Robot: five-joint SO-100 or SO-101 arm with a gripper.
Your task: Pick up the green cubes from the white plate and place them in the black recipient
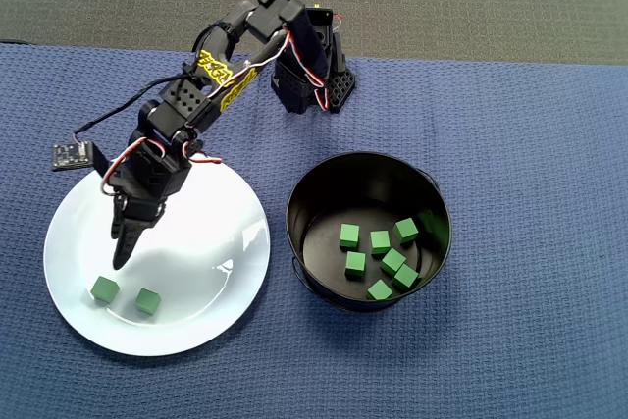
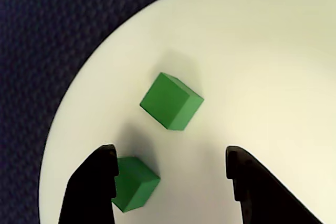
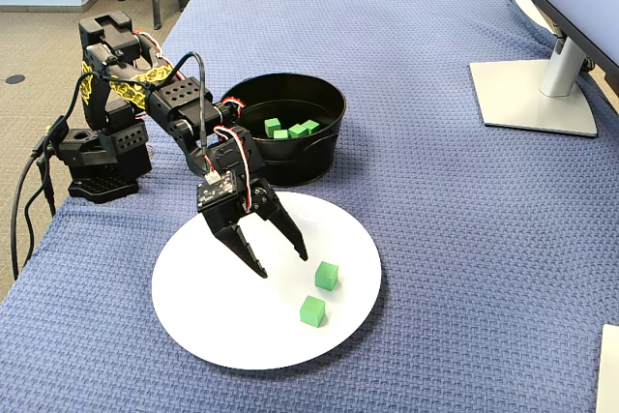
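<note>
A: Overhead view, what lies where?
B: The plate (image 1: 196, 321) sits left on the blue cloth (image 1: 530, 144) of the worktop, the pot (image 1: 432, 198) just right of it, apart. Two cubes (image 1: 105, 289) (image 1: 148, 301) rest near the plate's lower left edge; seven more (image 1: 349, 235) (image 1: 380, 241) (image 1: 406, 231) (image 1: 355, 264) (image 1: 393, 261) (image 1: 380, 289) lie in the pot. The tool (image 1: 123, 252) hangs over the plate, tips just above the left cube.

A: Wrist view?
B: The tool (image 2: 170, 171) is open, holding nothing. One cube (image 2: 171, 101) lies ahead of the tips; the other (image 2: 134, 183) lies just inside the left finger (image 2: 94, 182), contact unclear.

A: Fixed view?
B: The arm (image 3: 126, 94) reaches from the left. The open tool (image 3: 281, 260) points down at the plate (image 3: 193, 287), both cubes (image 3: 326, 276) (image 3: 312, 310) to its right. The pot (image 3: 319, 147) stands behind, cubes (image 3: 290, 129) inside.
</note>
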